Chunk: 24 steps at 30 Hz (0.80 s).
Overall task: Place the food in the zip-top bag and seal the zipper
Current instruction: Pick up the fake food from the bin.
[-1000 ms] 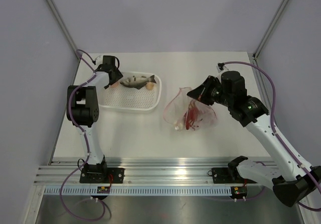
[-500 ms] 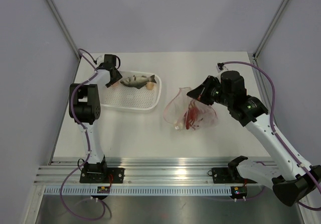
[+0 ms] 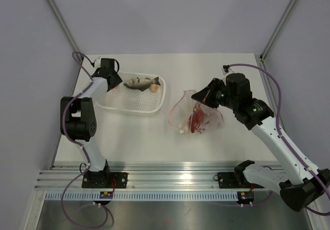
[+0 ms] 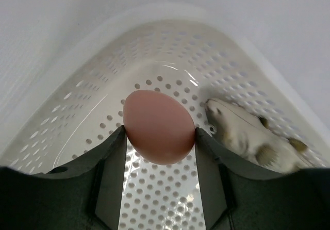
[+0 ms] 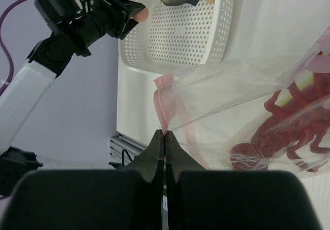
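Note:
My left gripper (image 4: 159, 140) is shut on a small pink round piece (image 4: 159, 126) and holds it just over the left end of the white basket; it also shows in the top view (image 3: 114, 81). The grey fish (image 3: 140, 82) and a peach piece (image 3: 154, 88) lie in the basket. My right gripper (image 5: 164, 133) is shut on the pink zipper strip (image 5: 161, 109) of the clear zip-top bag (image 3: 181, 115) and holds its mouth up. The red lobster (image 3: 197, 120) lies inside the bag, also seen in the right wrist view (image 5: 289, 121).
The white perforated basket (image 3: 134, 109) stands at the back left, the bag to its right at mid table. Grey walls and slanted frame posts close in the back and sides. An aluminium rail (image 3: 170, 176) runs along the near edge.
My left arm's elbow has swung out to the left and its gripper has shifted slightly left over the basket's end, now holding the pink piece. The right arm and bag have not moved.

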Tool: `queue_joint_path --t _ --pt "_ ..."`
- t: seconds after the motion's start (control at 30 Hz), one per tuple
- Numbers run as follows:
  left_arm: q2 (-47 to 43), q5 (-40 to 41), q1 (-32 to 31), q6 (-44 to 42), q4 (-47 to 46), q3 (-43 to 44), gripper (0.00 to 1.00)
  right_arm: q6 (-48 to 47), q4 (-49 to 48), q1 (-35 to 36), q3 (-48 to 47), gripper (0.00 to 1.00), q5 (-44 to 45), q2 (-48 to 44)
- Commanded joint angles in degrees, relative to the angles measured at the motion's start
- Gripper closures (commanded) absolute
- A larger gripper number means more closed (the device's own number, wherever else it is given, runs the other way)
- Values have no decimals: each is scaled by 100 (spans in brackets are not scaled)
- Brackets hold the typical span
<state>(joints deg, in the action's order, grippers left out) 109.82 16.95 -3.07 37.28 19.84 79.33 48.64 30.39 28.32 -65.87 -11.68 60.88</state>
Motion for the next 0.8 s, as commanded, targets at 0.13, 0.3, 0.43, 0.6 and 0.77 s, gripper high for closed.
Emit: queue_joint_path --t 0.13,0.3,0.43,0.6,0.77 --pt "-1761 -271 -194 -475 -445 -751 78 40 -683 -37 4 100 -97 292" --pt "-2569 -508 -326 -581 -402 -1139 78 31 -912 -45 -49 100 -203 591" --pt "-2904 -701 -387 -669 -226 -1227 79 84 -1140 -37 -49 100 -282 855" --pt "-3037 -913 -510 -695 -94 -1324 80 154 -1351 -37 -58 100 -335 1074" --pt "-3081 -1018 -861 -792 20 -1368 80 154 -1571 -45 -242 100 -457 1417"
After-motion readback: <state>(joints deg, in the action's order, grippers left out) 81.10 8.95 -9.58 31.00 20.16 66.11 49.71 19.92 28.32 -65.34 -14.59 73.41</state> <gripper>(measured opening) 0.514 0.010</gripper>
